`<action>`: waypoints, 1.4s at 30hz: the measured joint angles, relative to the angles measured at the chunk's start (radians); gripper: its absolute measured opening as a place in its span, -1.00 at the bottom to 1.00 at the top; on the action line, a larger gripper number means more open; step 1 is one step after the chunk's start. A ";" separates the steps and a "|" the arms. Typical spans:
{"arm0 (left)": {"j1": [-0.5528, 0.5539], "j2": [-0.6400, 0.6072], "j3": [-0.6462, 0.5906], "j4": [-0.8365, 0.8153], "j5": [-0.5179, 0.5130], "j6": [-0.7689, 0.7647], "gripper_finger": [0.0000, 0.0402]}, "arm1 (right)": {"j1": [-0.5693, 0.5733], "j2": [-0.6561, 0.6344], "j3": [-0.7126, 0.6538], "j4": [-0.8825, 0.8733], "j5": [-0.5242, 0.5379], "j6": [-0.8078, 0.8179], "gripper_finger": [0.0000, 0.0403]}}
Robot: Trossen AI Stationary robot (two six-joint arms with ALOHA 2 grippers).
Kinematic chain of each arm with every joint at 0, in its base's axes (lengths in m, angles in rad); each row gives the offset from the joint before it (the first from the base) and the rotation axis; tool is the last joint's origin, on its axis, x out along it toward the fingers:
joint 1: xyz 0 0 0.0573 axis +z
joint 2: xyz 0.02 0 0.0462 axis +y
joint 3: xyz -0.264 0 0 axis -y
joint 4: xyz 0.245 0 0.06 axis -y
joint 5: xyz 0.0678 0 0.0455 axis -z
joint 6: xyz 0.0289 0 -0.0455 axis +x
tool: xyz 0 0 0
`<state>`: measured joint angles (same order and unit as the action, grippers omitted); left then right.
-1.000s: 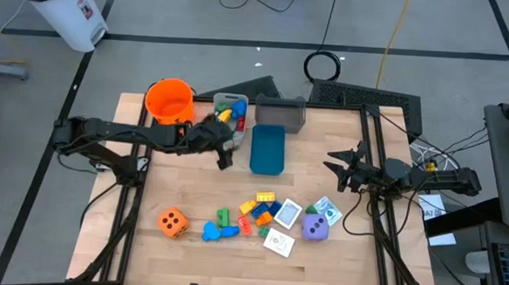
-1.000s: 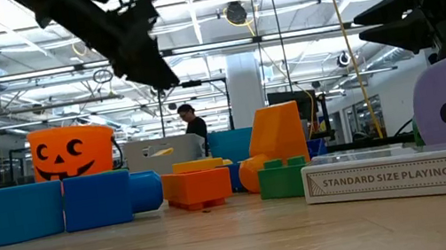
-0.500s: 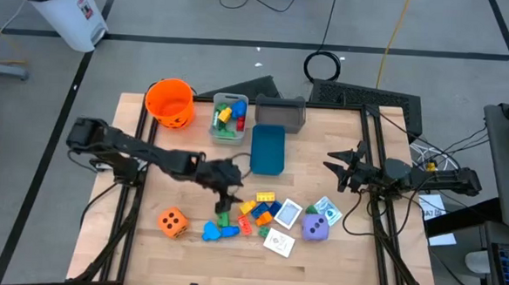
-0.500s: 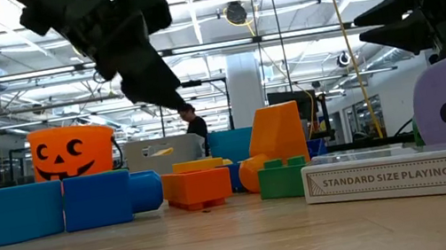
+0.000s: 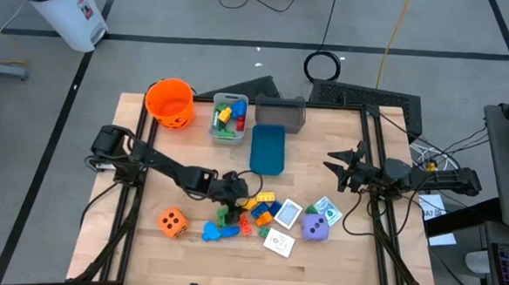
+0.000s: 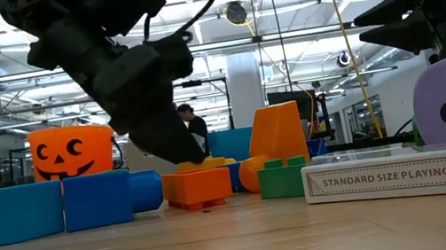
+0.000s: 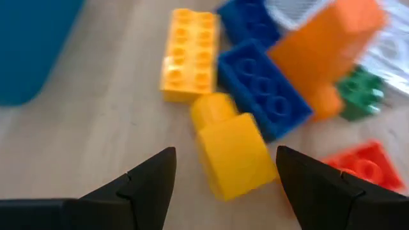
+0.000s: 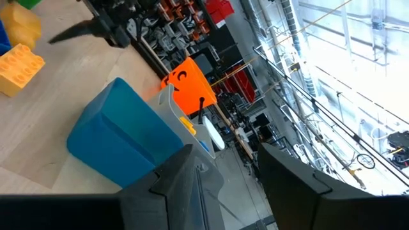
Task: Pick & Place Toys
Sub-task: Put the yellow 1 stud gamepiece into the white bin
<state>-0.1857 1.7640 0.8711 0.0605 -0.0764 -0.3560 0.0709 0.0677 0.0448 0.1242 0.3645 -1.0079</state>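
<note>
The left gripper (image 7: 220, 176), jaws apart, is hovering over the small yellow plastic block (image 7: 231, 145) on the wooden desk (image 5: 319, 251), probably needing to drop lower and squeeze it.

Left arm stretched across table toward centre, wrist pitched down, left gripper (image 5: 239, 194) low over tabletop, fingers (image 7: 150, 182) spread apart. Right arm folded at table's right edge, right gripper (image 5: 341, 164) raised, fingers parted, empty.

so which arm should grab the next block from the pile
Left. Its tool is open, low over the pile with a yellow block between its fingers. The right tool hangs open near the table's right edge, away from the blocks.
</note>
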 joint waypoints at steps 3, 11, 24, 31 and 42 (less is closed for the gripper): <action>0.001 0.000 0.000 0.003 -0.037 -0.047 0.37 | 0.000 0.000 0.000 -0.001 0.000 0.000 -0.16; -0.002 -0.001 0.000 -0.041 -0.082 -0.029 0.36 | 0.000 0.000 0.000 0.000 0.000 0.000 -0.16; -0.001 0.029 0.000 -0.015 -0.048 0.105 0.36 | 0.000 0.000 0.000 -0.001 0.000 0.000 -0.16; 0.000 0.104 0.002 0.074 -0.043 0.199 0.36 | 0.000 0.000 0.000 -0.002 0.000 0.000 -0.16; 0.001 0.021 -0.002 -0.008 -0.071 0.197 -0.23 | 0.000 0.000 0.000 -0.001 0.000 0.000 -0.16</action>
<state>-0.1844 1.7849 0.8696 0.0523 -0.1476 -0.1589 0.0710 0.0680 0.0450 0.1234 0.3645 -1.0080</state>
